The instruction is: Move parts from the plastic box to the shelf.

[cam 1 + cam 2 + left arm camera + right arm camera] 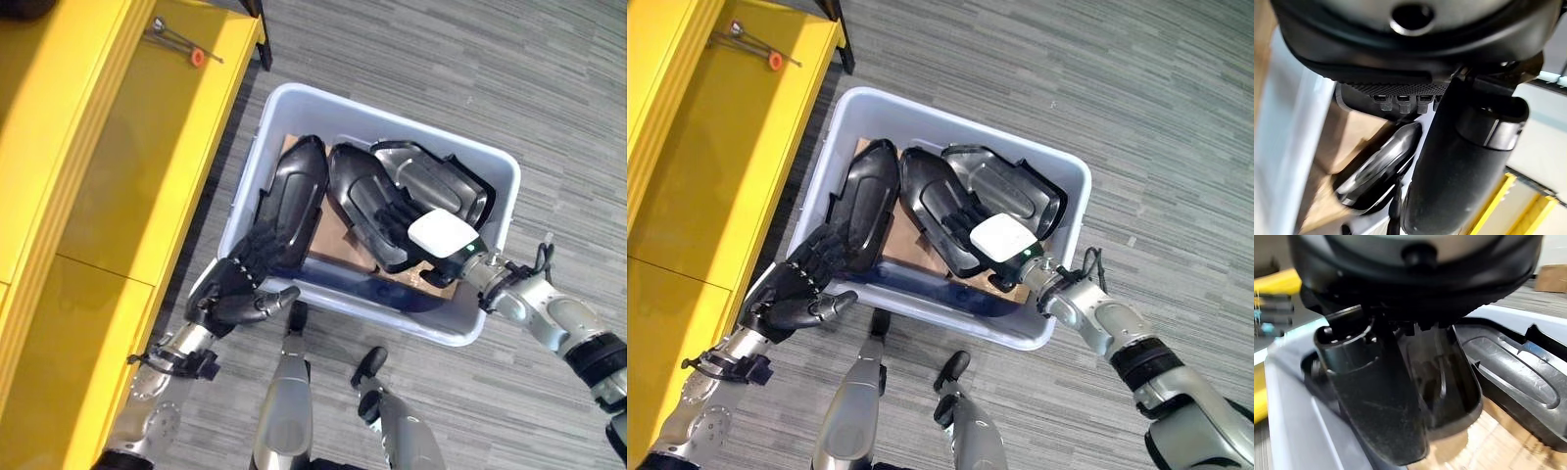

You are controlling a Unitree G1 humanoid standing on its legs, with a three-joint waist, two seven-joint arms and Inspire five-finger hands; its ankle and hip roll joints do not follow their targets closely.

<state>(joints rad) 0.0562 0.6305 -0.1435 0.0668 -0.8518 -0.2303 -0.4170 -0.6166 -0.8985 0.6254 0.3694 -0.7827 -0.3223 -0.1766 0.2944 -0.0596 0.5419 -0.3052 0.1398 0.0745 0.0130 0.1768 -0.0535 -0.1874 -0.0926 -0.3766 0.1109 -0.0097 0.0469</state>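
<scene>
Reaching into the plastic box [495, 186], my right hand [436, 240] lies fingers-down on the middle part [364, 201], spread open. That part's long axis runs from 11 toward 5 o'clock. My left hand [240, 279] rests spread on the left part [294, 196]. The shelf [118, 176] stands at 9 o'clock.

No readable text, labels, numbers or signs on anything in view
</scene>
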